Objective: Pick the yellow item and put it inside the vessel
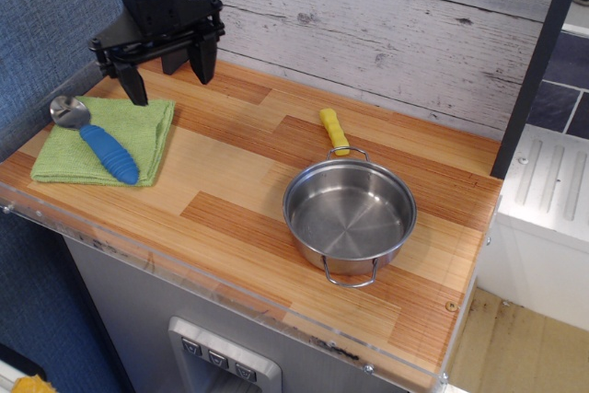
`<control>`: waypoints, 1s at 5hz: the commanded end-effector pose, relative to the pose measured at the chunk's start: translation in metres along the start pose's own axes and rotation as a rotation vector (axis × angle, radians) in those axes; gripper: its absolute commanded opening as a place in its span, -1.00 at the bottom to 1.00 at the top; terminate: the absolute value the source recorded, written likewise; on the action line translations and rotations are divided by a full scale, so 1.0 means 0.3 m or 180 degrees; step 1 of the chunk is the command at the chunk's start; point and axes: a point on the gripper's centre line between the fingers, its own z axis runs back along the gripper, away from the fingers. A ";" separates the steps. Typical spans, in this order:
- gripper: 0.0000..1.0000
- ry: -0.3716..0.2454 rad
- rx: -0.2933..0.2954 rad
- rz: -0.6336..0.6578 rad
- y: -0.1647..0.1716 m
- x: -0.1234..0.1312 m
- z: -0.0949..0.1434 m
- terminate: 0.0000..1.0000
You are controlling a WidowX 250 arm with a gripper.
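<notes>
The yellow item [334, 131] is a small ridged stick lying on the wooden counter just behind the vessel's far handle. The vessel [350, 216] is a shiny round steel pot with two wire loop handles, standing empty right of centre. My gripper [169, 73] hangs above the back left of the counter, far left of the yellow item. Its two black fingers are spread wide apart and hold nothing.
A green cloth [106, 139] lies at the left front with a spoon with a blue ribbed handle [101, 148] on it. A whitewashed plank wall [386, 25] runs behind the counter [230, 190]. A dark post [543, 52] stands at the right.
</notes>
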 end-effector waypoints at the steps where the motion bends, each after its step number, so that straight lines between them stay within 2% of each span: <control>1: 1.00 -0.0117 -0.0346 -0.0376 -0.193 -0.050 -0.017 -1.00; 2: 1.00 -0.0030 -0.0424 -0.0613 -0.289 -0.098 -0.046 -1.00; 3: 1.00 0.0023 -0.0421 -0.0790 -0.361 -0.138 -0.055 -1.00; 4: 1.00 0.0057 -0.0450 -0.0887 -0.414 -0.175 -0.067 -1.00; 5: 1.00 0.0106 -0.0401 -0.0978 -0.441 -0.209 -0.092 -1.00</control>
